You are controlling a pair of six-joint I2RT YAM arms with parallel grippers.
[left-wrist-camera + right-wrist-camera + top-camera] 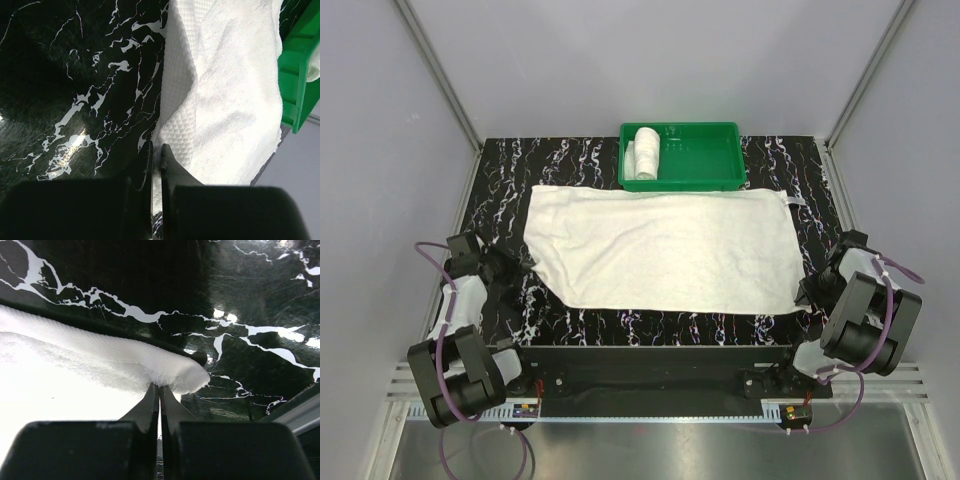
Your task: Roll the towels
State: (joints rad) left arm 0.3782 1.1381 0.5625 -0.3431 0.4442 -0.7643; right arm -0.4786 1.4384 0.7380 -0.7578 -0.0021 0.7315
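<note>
Large towel (665,245) lies spread flat across the middle of the black marbled worktop (500,190), long side running left to right. Its far edge lies just beside the green tray (705,160). Small towel (646,152) is rolled and sits in the tray's left part.

Left gripper (526,268) is low at the towel's near-left corner. Wrist view: jaws narrowed to a slit (156,150) right at the waffle-weave hem, seemingly pinching it.

Right gripper (807,292) is at the near-right corner. Wrist view: jaws pressed together (159,388) on the corner, which bulges up off the worktop, shadow beneath.
</note>
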